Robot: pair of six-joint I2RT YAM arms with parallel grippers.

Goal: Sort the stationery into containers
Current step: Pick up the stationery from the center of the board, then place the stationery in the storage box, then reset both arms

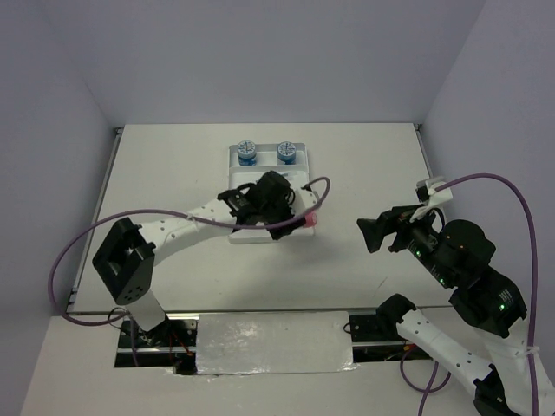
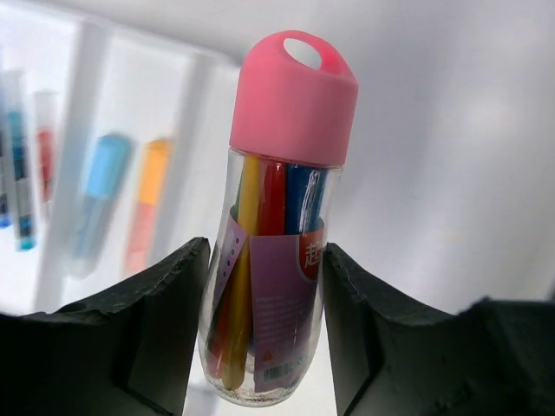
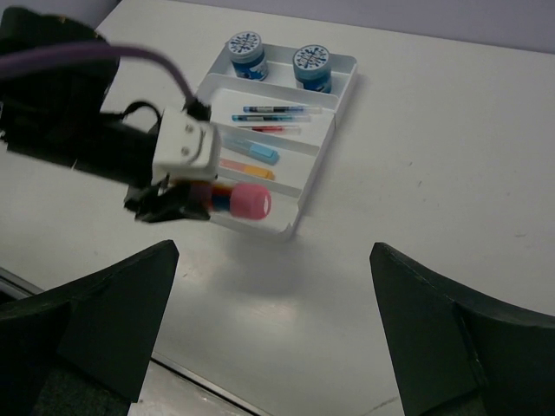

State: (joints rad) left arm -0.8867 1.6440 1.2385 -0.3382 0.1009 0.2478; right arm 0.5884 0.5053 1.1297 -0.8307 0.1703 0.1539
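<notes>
1. White tray [image 1: 265, 147] sits on the counter [image 1: 165, 165], about midway between the left and right edges and nearer the far edge; it has four long compartments running left to right
2. Farthest compartment: two blue tubs [image 3: 246, 54], upright, side by side, patterned white tops
3. Second compartment: thin pens [image 3: 273, 110], blue and red, lying lengthwise
4. Third compartment: light-blue marker [image 3: 253, 152] and orange marker [image 3: 247, 167], lying flat, just beside each other
5. Left hand [image 2: 266, 260] is clamped on the pink-capped tube [image 2: 282, 225], one finger pressed to each side of its clear body, cap sticking out free; yellow, red and blue sticks and a purple label show through the wall
6. Right wrist view: tube held roughly level over the tray's nearest compartment, cap toward the counter's right edge, at the tray's near right corner; cannot tell whether it touches the tray
7. Right hand [image 1: 368, 235] has its fingers wide apart and grips nothing; it is over bare counter toward the right edge, well apart from the tray
</notes>
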